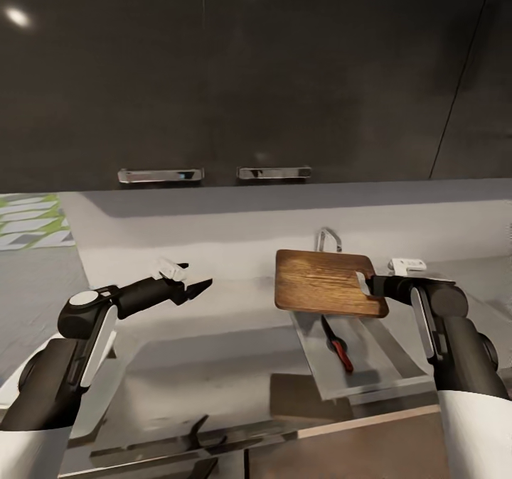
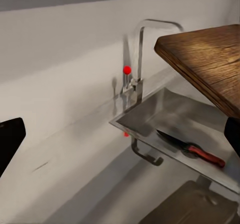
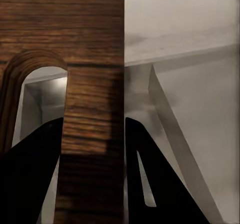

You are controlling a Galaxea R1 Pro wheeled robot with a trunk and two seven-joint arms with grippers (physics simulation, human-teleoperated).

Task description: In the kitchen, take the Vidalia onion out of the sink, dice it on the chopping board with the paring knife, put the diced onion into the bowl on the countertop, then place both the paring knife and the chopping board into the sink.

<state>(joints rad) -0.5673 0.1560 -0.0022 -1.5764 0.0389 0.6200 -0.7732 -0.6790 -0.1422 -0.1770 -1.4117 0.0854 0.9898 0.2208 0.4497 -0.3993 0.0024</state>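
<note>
Grainy brown chopping board (image 1: 323, 281) pinched in right fingers (image 3: 30, 179) above steel sink (image 1: 384, 365); left fingers (image 1: 200, 287) parted, empty.

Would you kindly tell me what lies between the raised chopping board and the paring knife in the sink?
Nothing: in the left wrist view the chopping board hangs above the paring knife with open air between.

Both arms are matte black tubes with white shell panels along the forearms and white sleeves nearer the trunk. The left gripper (image 1: 193, 285) has slim, pointed black fingers, with a small white block just behind them. The right gripper (image 1: 371, 285) carries a similar white block.
</note>
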